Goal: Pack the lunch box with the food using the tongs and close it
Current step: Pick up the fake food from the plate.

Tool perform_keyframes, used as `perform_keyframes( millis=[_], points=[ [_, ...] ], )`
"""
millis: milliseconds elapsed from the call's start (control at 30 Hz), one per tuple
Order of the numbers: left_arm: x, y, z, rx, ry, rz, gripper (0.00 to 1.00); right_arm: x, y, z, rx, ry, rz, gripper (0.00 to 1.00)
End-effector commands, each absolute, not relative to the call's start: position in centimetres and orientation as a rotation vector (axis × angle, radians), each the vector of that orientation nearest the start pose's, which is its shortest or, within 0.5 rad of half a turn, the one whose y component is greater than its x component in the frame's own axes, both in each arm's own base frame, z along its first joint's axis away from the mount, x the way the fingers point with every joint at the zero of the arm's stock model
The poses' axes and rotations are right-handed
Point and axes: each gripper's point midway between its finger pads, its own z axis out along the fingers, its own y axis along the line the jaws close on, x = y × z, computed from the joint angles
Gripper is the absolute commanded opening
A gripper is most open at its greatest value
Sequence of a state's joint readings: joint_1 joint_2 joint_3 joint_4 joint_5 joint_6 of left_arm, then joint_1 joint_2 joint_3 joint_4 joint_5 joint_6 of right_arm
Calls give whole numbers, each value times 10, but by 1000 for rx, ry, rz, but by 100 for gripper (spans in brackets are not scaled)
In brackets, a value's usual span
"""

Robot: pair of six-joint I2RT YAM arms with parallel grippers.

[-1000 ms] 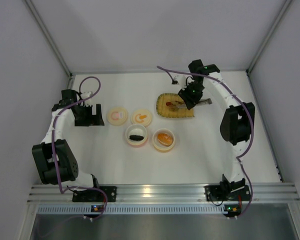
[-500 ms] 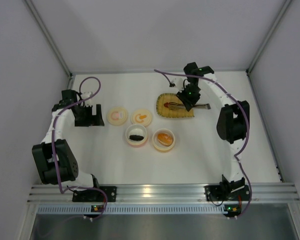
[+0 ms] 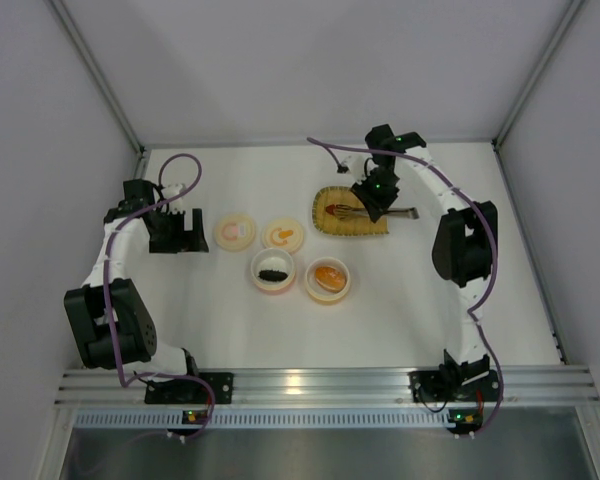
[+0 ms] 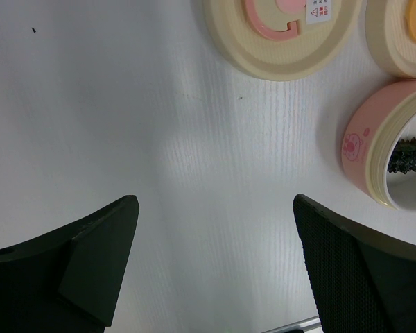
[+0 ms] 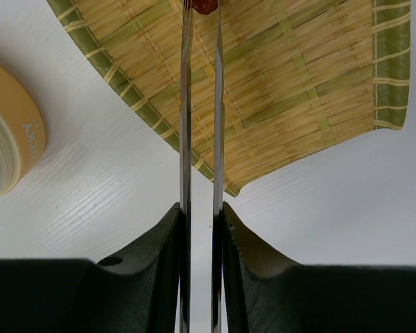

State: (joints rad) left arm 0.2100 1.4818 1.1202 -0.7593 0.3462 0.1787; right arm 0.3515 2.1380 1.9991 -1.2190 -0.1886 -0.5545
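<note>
Right of centre, the tongs (image 3: 405,212) stretch over the woven tray (image 3: 340,228). To its left – left lid (image 3: 234,231) beside right lid (image 3: 283,235); just before them, left container (image 3: 253,268) holding one food piece (image 3: 273,274), right container (image 3: 306,280) another morsel (image 3: 328,277).

White table (image 3: 400,320), matte, faint wood grain. Pale grey panels close it in: back wall (image 3: 320,60) beyond its far edge, left wall (image 3: 30,150) and right wall (image 3: 580,200) at its sides. Slim aluminium posts (image 3: 95,75) rise from both far corners. Aluminium rail (image 3: 310,382) runs along the near edge, with faint glare at mid-length. Nearer than that, a slotted strip (image 3: 320,418), then a grey metal sheet (image 3: 310,455). Light soft and even.
</note>
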Motion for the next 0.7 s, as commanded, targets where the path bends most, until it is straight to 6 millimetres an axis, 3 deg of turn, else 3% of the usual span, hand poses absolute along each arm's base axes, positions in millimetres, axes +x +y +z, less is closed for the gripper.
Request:
perform_keyframes(
  millis=[0, 667],
  points=[
    [327, 18, 119, 77, 2572, -311, 98, 403, 174, 149, -1260, 2490, 275, 0],
    [329, 17, 122, 69, 2569, -318, 98, 405, 166, 179, -1166, 2430, 317, 0]
  ],
)
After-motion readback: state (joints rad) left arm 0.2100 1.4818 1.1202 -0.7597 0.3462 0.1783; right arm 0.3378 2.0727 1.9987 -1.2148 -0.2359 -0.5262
